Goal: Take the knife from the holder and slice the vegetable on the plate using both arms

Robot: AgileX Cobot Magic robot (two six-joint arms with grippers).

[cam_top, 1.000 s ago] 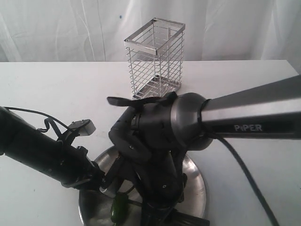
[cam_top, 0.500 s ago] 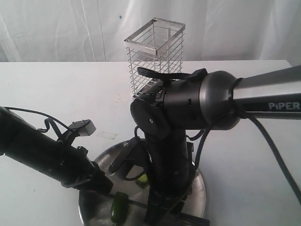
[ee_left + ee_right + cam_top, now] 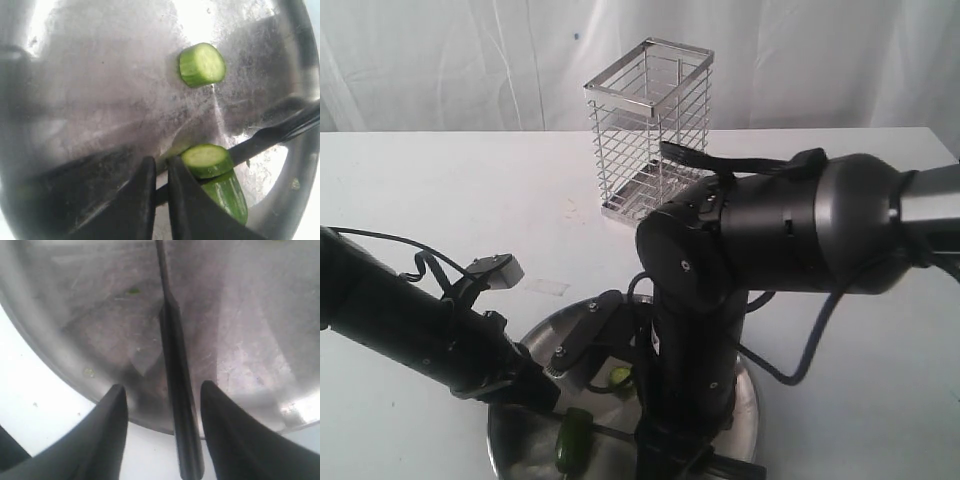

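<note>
The plate lies at the table's near edge. The knife lies on it, handle over the rim, between the fingers of my open right gripper without touching them. Its dark blade runs beneath the vegetable. A cut slice rests on the vegetable and another slice lies apart on the plate. My left gripper is shut to a thin gap beside the vegetable, with nothing seen in it. The wire holder stands empty behind.
The bulky right arm hangs over the plate and hides its right half. The left arm reaches in low from the left with a loose cable. A white curtain backs the white table.
The right arm's upper links have swung to the right and up, uncovering a slice on the plate. The left arm and the vegetable have not moved.
</note>
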